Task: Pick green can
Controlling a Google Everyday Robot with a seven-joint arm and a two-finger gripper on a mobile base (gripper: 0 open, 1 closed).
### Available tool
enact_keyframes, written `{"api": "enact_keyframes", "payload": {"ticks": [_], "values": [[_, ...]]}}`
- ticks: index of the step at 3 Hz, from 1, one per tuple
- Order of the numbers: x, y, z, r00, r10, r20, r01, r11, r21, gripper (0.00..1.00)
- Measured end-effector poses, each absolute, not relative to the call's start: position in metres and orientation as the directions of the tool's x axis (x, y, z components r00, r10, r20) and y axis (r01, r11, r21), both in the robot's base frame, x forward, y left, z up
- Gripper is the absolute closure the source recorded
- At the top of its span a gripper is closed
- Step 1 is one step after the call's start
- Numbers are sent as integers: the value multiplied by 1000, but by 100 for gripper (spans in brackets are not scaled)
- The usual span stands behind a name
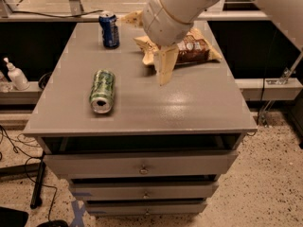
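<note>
Gripper (164, 74) hangs over the middle of the grey cabinet top (199, 110), pointing down just in front of a brown snack bag (195, 48); it is parted wide. The green can (102, 91) lies on its side to the left and nearer, one silver end facing near. A blue can (109, 30) stands upright at the far left.

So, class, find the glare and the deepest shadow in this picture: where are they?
Camera view: glare sheens the cabinet top just below the hand, which hangs right of the lying green can; the deepest shadow fills the gap above the top drawer.
</note>
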State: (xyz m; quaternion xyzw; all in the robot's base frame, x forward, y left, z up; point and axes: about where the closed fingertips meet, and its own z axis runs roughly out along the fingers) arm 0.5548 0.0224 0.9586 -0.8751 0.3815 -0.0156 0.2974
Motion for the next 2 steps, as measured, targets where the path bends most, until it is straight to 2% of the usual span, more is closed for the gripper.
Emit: {"api": "enact_keyframes", "payload": {"ticks": [2], "values": [[575,80,904,890,-447,-92,-424,-736,-528,0]]}}
